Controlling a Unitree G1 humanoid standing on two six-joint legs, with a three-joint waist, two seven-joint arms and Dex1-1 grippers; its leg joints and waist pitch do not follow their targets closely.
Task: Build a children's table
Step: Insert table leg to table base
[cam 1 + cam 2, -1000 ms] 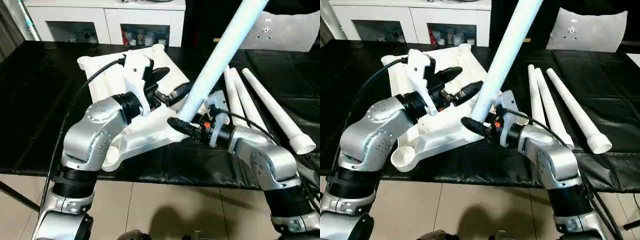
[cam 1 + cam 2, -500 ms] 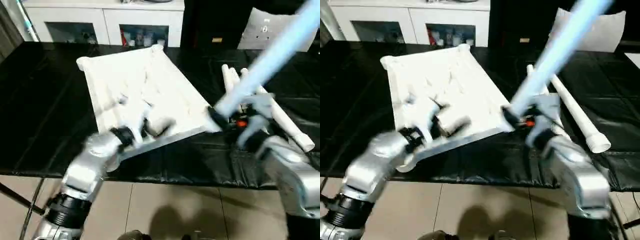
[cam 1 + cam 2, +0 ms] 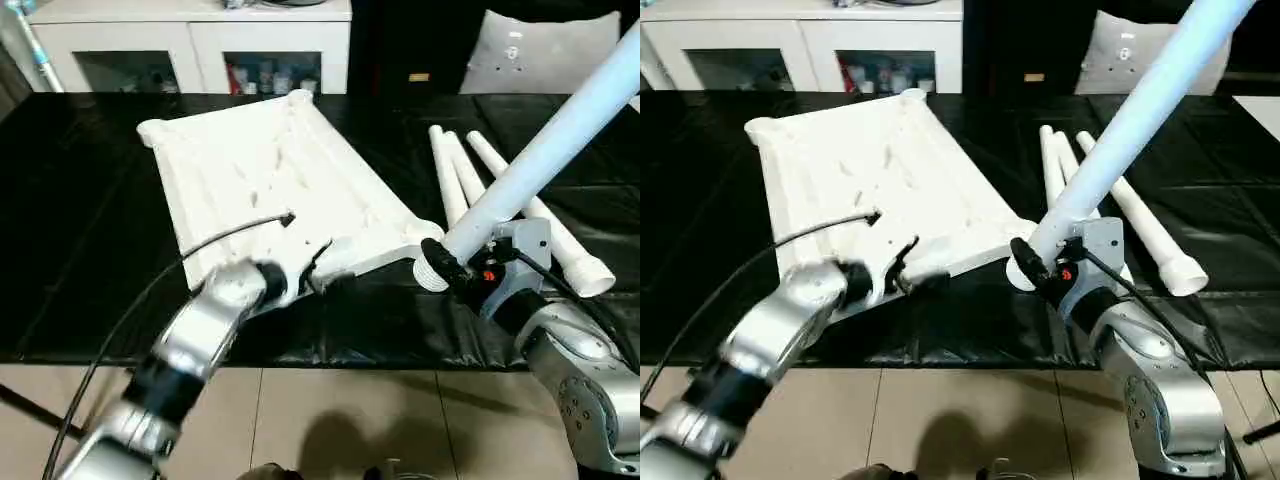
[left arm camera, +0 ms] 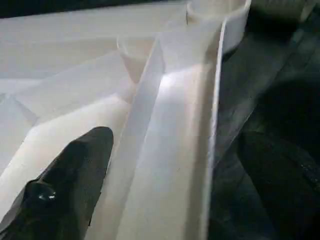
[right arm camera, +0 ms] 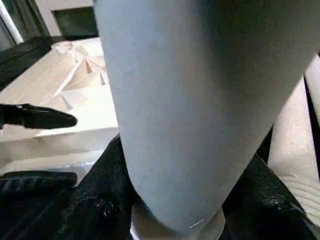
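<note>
A: Where does the table top (image 3: 280, 190) lie?
B: It lies underside up on the black-covered table (image 3: 80, 220), turned at an angle to the table's edge; a round corner socket (image 4: 217, 12) shows at the near rim in the left wrist view.

A: What state is the left gripper (image 3: 318, 272) in?
B: Released. Its black fingers (image 4: 65, 185) stand wide apart astride the near rim of the table top, one over the ribbed inner face and the other outside the rim above the black cover. Nothing is clamped between them.

A: And the right gripper (image 3: 455, 268)?
B: It is clenched around a white leg (image 3: 545, 155) near the flared collar. The leg slants up and away to the robot's right, with the collar end just beside the near right corner of the table top.

A: Where are the remaining legs?
B: Three loose legs (image 3: 1130, 215) lie side by side on the black cover, to the right of the table top and behind the held leg.
</note>
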